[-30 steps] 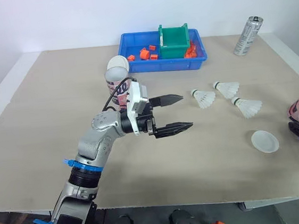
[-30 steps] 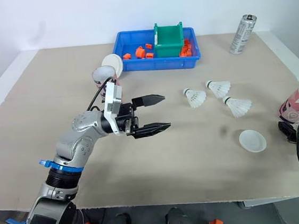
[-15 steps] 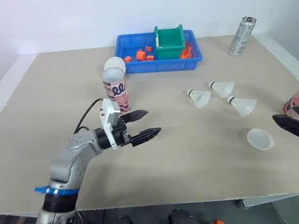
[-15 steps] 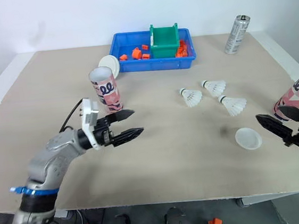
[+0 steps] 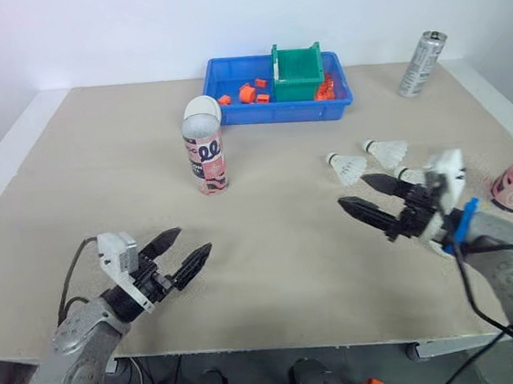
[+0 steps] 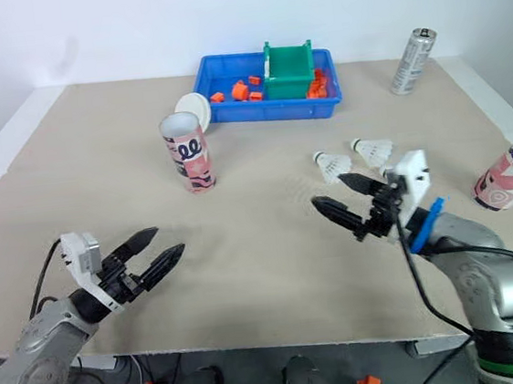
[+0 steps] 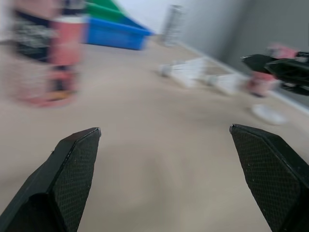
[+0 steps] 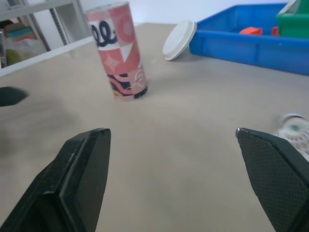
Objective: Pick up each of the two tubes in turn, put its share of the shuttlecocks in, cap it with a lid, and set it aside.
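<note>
Both empty: your left gripper (image 5: 193,240) and right gripper (image 5: 353,191) hover, fingers spread | tube (image 5: 205,161) stands upright, ready for loading | shuttlecocks (image 5: 350,166) near your right gripper

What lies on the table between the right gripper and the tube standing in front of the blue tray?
Nothing: the table is bare between the right gripper and the tube, as the right wrist view shows.

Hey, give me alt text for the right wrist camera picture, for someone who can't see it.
The right gripper, its jaws wide open, faces an upright pink patterned tube on a beige table. Beyond it a white lid leans on a blue tray; a shuttlecock lies off to one side.
</note>
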{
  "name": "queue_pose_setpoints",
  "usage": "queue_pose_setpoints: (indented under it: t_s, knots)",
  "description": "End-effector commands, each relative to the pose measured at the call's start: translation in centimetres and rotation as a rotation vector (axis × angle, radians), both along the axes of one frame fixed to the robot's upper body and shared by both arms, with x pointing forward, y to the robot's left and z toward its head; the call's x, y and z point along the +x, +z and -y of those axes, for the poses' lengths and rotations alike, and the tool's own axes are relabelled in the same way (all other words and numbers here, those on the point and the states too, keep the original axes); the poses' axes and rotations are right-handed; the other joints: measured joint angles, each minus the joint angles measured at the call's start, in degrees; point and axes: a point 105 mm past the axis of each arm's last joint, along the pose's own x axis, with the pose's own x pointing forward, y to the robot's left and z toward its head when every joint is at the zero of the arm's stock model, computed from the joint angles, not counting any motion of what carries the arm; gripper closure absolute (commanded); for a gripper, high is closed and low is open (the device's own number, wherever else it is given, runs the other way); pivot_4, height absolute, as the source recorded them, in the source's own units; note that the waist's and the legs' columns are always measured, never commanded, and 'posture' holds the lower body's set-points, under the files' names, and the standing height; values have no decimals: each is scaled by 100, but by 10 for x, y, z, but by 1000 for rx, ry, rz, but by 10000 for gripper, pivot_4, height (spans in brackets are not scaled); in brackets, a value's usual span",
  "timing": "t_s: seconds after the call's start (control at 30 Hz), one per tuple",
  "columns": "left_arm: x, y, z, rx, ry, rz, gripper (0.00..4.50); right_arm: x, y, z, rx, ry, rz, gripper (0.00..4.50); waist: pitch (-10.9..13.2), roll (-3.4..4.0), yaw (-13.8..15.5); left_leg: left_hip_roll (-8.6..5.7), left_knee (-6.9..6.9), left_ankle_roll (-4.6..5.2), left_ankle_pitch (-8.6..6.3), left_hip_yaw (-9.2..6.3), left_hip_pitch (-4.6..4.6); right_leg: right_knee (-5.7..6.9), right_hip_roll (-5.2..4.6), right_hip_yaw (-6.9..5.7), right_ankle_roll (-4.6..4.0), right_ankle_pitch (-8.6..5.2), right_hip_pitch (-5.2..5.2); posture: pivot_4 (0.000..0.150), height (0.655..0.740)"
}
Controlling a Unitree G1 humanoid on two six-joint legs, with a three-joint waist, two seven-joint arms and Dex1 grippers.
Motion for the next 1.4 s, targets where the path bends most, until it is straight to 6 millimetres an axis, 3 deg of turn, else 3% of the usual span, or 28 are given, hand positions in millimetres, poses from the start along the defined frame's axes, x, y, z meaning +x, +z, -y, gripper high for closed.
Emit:
queue_pose_setpoints:
  t_s: [0.03, 0.2, 0.4, 0.7, 1.0, 1.4]
  knots:
    - [10, 3, -21, 41, 151, 67, 0, 0, -5, -19, -17, 54, 27, 504, 0, 0, 33, 0, -1, 0, 0, -4, -3, 0, 0, -4, -4, 0, -3, 1500, 7384]
    - [29, -3, -28, 87, 151, 95, 0, -2, -8, -34, -17, 88, 48, 504, -1, -4, 14, -2, -2, -2, -1, -1, -10, -3, -2, -2, -24, 12, -7, 1500, 7384]
    - [58, -10, -17, 113, 39, 105, 0, -5, -8, -39, -7, 98, 65, 504, -1, -4, 6, 3, -4, 0, 1, -5, -6, 1, 6, -9, -21, 12, -8, 1500, 7384]
    - [114, 4, -12, 195, 22, 126, 0, -15, -1, -48, 9, 138, 80, 504, -1, -5, 6, 0, -5, 0, 0, -12, -10, 1, 5, -15, -26, 15, -9, 1500, 7384]
    - [139, 24, 21, 223, -105, 178, 0, -22, 19, -48, 39, 130, 134, 504, 0, -7, 2, -3, -8, 1, -1, -20, -22, 0, 3, -22, -31, 18, -14, 1500, 7384]
    - [158, 20, 36, 281, -139, 156, 0, -28, 26, -46, 43, 123, 143, 504, 1, -7, 1, -5, -8, 1, -1, -21, -25, 0, 3, -24, -29, 17, -16, 1500, 7384]
